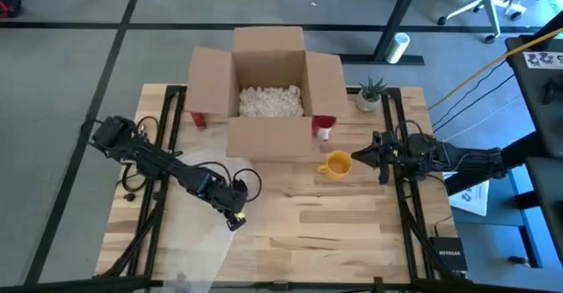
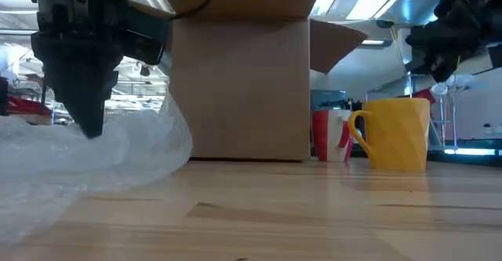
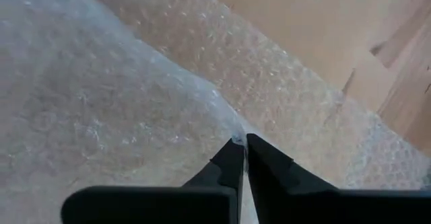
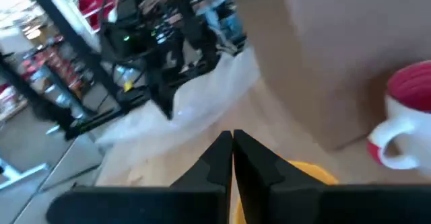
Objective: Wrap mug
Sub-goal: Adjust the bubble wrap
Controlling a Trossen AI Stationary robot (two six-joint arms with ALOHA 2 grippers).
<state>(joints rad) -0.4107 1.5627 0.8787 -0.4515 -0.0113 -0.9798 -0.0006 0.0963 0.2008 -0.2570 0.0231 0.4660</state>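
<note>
Bubble wrap fills the left wrist view, its edge pinched between the closed jaws of the left gripper, which sits low over the left half of the counter. Across the wood, the yellow mug stands upright in front of the open cardboard box, just beside a red-and-white mug. Hovering just above and beside the yellow mug, the right gripper has its jaws closed on nothing. The step in hand looks like laying out the wrap. Next, I judge, the sheet must be drawn toward the mug, or the mug carried onto it, with the right jaws opening first.
</note>
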